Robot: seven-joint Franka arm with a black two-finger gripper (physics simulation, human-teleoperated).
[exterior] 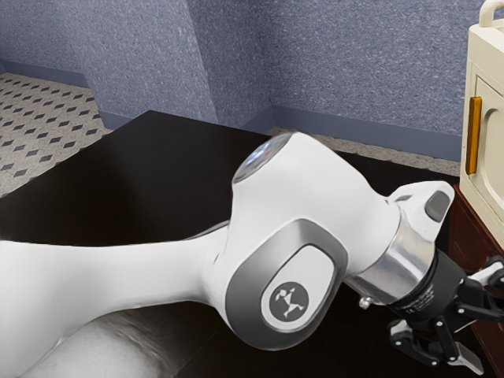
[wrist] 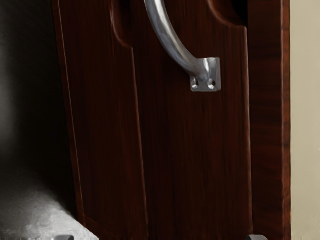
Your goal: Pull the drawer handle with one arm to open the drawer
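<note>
1. From where I stand, the exterior view's left has patterned floor (exterior: 39, 126) and then the dark table (exterior: 142, 177), whose far edge runs back toward the blue wall (exterior: 339, 63). Behind the arm there looks to be open room for drawing back.
2. The white arm (exterior: 118, 272) crosses the middle, bent at its big joint and tipped down toward the exterior view's right.
3. At its end the fingers (exterior: 483, 316) stand wide apart, with nothing between them that I can see. So I'd call this the approach: the handle has yet to be gripped.
4. Ahead of the hand, in the wrist view, is the dark wooden front (wrist: 195, 150) bearing the task's handle (wrist: 172, 42), a curved metal bar fixed by a screwed foot (wrist: 212, 75). Its other end I can't make out, nor whether the front is already slightly out. The next move, I'd judge, is to line the fingers up astride the bar, clear of that foot, then close and pull straight back.
5. Farthest along is the cream cabinet (exterior: 492, 59) with its amber bar (exterior: 474, 135). Its side and the wooden frame edge (wrist: 286, 125) could catch a knuckle if the hand swings wide, so I'd keep the turn tight.
</note>
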